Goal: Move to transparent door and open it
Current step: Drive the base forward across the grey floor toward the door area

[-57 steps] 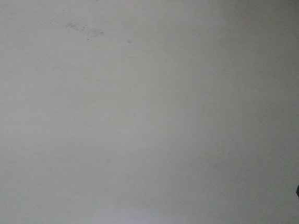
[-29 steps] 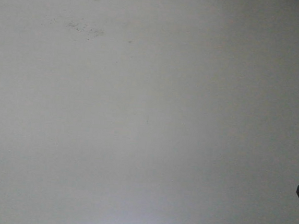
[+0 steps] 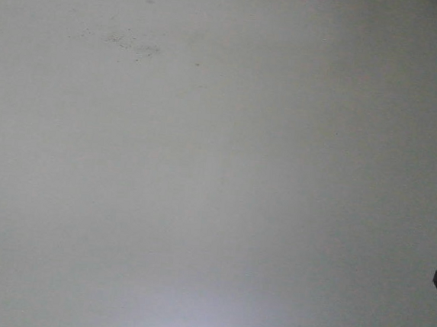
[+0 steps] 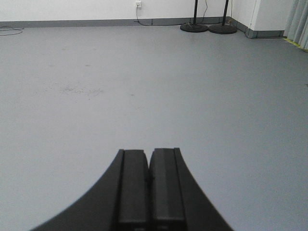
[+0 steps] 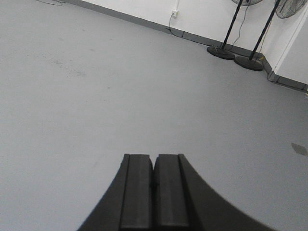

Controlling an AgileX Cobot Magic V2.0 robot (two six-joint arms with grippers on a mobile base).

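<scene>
Fingers pressed together, nothing held: left gripper (image 4: 149, 190), right gripper (image 5: 154, 192). Ahead is grey floor (image 4: 216, 96) with a scuff patch (image 4: 72, 90). At the floor's far edge, two black stand bases (image 4: 194, 28) sit by the white wall (image 4: 72, 8). The transparent door shows in no view.

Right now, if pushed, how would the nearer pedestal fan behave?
The nearer pedestal fan looks top-heavy, head high on a thin pole, so it may tip. Its wide round base probably resists small nudges. The smooth floor might let it slide.
</scene>
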